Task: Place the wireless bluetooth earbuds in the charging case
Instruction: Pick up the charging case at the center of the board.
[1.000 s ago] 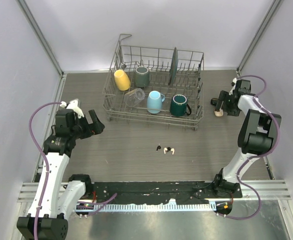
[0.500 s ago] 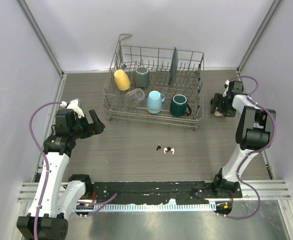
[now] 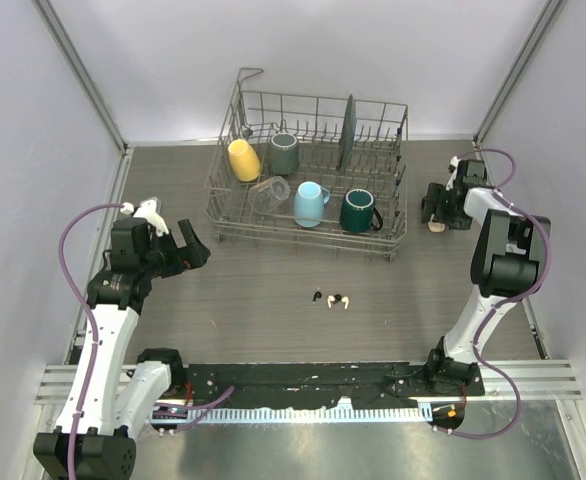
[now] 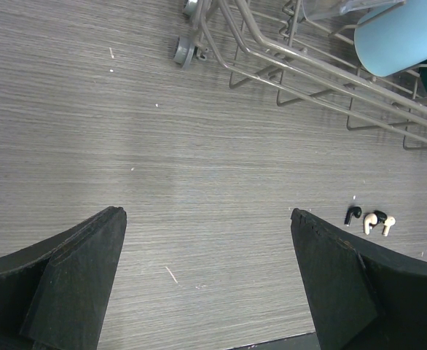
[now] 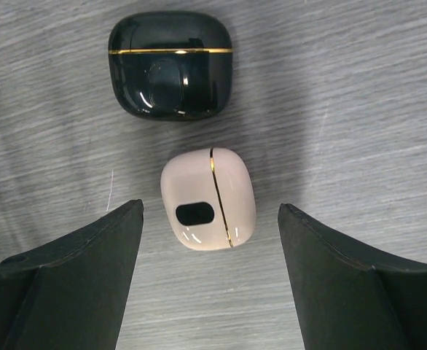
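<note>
The earbuds (image 3: 331, 299) lie in a small cluster on the table's middle, black and cream-white; in the left wrist view the earbuds (image 4: 372, 219) sit just beyond my right-hand finger. The cream charging case (image 5: 208, 198) lies closed on the table, partly between the fingertips of my right gripper (image 5: 211, 206), which is open and touches nothing. A closed black charging case (image 5: 170, 64) lies just beyond it. From above, the right gripper (image 3: 435, 212) hangs over the cream case (image 3: 436, 227) at the far right. My left gripper (image 4: 206, 211) is open and empty over bare table, left of the earbuds.
A wire dish rack (image 3: 308, 180) stands at the back with a yellow cup, a blue mug (image 4: 403, 36), dark green mugs and a plate. Its near rail (image 4: 308, 73) runs close ahead of the left gripper (image 3: 193, 250). Walls close in both sides.
The right arm shifted slightly left toward the rack, over the cases, and its jaws widened a little. The left arm and earbuds have not moved.
</note>
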`<state>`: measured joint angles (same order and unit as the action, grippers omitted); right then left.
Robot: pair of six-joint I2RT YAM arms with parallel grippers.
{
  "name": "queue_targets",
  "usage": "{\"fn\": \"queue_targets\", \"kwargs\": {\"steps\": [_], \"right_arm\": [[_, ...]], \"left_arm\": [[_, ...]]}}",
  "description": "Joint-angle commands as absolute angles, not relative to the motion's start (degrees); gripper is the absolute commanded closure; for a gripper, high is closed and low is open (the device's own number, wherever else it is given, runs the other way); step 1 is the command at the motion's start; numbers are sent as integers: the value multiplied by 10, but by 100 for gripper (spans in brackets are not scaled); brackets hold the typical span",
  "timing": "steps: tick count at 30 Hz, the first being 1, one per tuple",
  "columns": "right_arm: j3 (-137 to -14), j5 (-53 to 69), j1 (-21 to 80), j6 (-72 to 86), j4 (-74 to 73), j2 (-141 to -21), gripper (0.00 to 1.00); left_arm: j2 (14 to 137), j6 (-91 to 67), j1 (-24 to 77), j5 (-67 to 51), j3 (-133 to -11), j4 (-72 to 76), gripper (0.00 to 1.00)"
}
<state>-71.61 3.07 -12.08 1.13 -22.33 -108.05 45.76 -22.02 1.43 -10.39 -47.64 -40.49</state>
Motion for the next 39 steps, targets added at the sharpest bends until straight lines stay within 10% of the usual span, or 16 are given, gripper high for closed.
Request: {"fn": "queue_targets", "kwargs": {"steps": [1,15,25,39], "right_arm": [[-745,35,-118,4,-205,-1099,20],[-743,22,-114,3,-209,-1111,37],[-727,12,-108,-12,-216,-1086,29],[-726,4,-105,25,-261,-1013,86]], "left_arm": [[454,-213,13,-115,-479,-384,0],[454,-213,13,-113,-478,-384,0],[454,-213,13,-117,-478,-384,0],[449,-215,13,-120,-481,-384,0]]}}
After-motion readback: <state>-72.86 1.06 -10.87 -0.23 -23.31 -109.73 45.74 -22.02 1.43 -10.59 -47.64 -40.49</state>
